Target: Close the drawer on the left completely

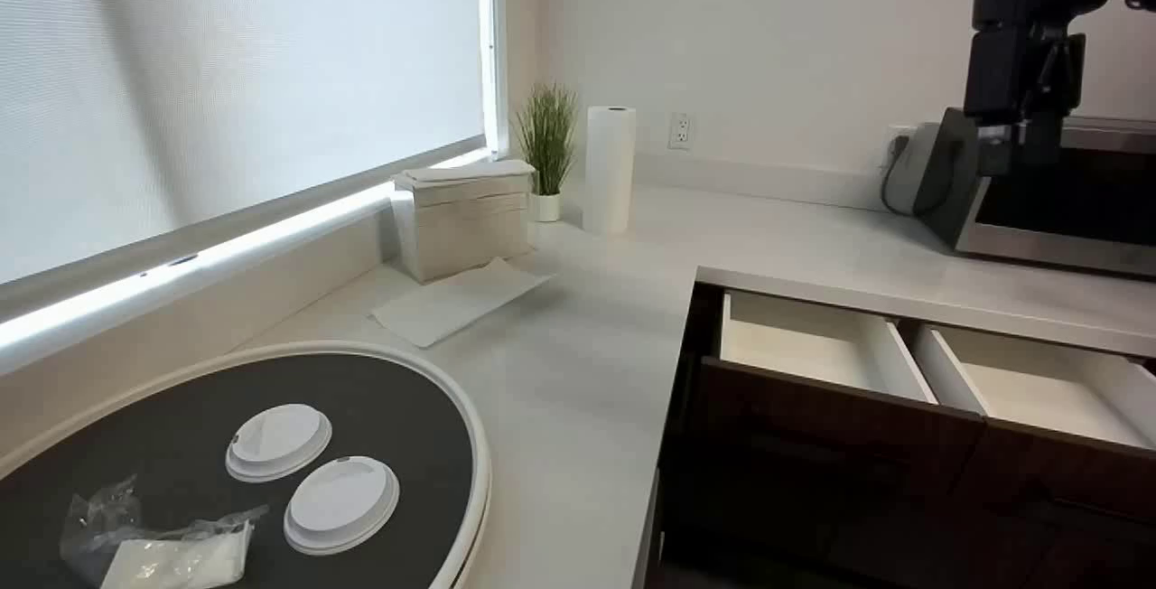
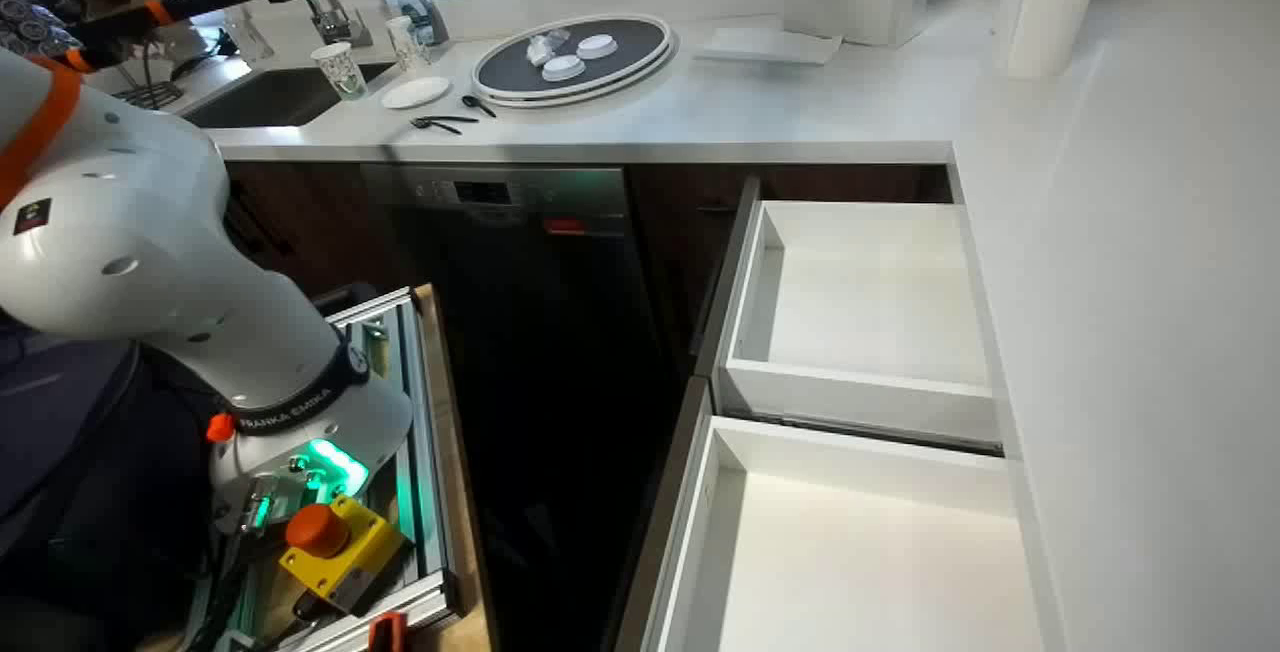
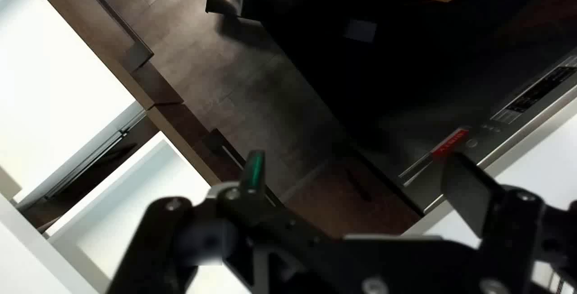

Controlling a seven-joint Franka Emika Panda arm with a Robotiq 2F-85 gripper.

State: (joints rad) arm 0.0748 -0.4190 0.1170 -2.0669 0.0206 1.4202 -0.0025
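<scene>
In an exterior view, the left drawer (image 1: 826, 363) of 2, pulled out, lies below and left of the pincer (image 1: 1019, 151), spread wide, holding nothing.

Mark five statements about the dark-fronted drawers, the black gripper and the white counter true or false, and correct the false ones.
1. The left dark-brown wooden drawer with a pale interior is fully closed. False: it stands open.
2. The matching drawer to its right is open. True.
3. The black two-fingered gripper is open. True.
4. The tall white paper-towel roll lies on its side. False: it stands upright on the white counter.
5. Two round white cup lids rest on the large round dark disc with a white rim. True.
</scene>
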